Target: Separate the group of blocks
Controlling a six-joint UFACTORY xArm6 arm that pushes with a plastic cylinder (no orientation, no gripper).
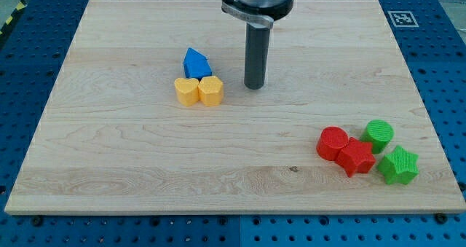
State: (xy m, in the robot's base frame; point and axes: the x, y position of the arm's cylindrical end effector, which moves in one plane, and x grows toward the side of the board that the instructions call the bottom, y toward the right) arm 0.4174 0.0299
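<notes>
A blue house-shaped block (pixel 196 63) sits left of centre, touching two yellow blocks below it: a yellow heart-like block (pixel 186 91) and a yellow hexagonal block (pixel 211 90), side by side. My tip (pixel 253 87) rests on the board just to the right of the yellow hexagonal block, with a small gap. At the view's lower right, a red round block (pixel 333 143), a red star-like block (pixel 356 157), a green round block (pixel 378 135) and a green star block (pixel 398 165) lie clustered, touching or nearly so.
The wooden board (pixel 131 167) lies on a blue perforated table. A black-and-white marker tag (pixel 400 18) sits at the board's upper right corner. The arm's metal collar (pixel 258 1) hangs over the board's top middle.
</notes>
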